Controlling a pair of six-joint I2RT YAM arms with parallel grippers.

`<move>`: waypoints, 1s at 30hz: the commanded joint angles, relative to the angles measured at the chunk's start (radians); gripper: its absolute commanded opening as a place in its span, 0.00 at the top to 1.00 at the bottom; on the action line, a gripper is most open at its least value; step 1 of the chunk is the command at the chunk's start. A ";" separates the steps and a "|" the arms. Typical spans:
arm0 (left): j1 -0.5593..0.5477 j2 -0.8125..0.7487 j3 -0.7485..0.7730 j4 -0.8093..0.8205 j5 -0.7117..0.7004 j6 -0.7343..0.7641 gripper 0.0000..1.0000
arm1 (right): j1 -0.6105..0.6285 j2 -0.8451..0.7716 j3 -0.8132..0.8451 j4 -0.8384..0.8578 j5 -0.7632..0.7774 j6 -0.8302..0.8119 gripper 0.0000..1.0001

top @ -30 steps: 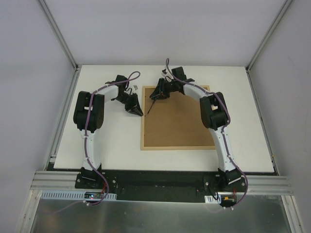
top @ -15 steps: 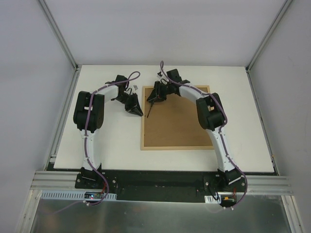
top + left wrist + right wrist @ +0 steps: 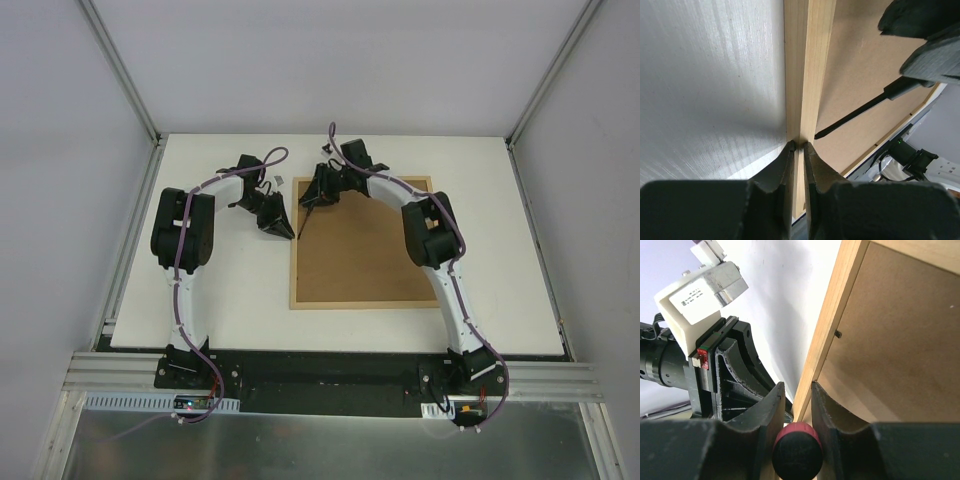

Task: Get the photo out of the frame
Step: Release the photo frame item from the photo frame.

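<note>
The frame lies face down on the table, right of centre, with its brown back up and in place. The photo is out of sight, presumably under that back, so nothing has come out yet. At the frame's 11 o'clock corner the right gripper is clamped on a screwdriver, whose shaft slants toward 7 o'clock over the back. The left gripper is closed, tips against the frame's left edge; whether it nips the wood is unclear. What remains is to free the back, lift it and draw out the photo.
</note>
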 commanded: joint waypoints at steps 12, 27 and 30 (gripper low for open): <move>-0.012 -0.028 -0.026 -0.011 -0.027 -0.006 0.93 | -0.021 -0.019 -0.009 0.049 -0.018 -0.024 1.00; -0.010 -0.041 -0.034 -0.011 -0.027 -0.007 0.93 | 0.022 -0.010 -0.045 0.048 -0.027 -0.042 1.00; -0.010 -0.045 -0.038 -0.011 -0.032 -0.016 0.93 | 0.020 -0.028 -0.115 0.104 -0.036 -0.018 1.00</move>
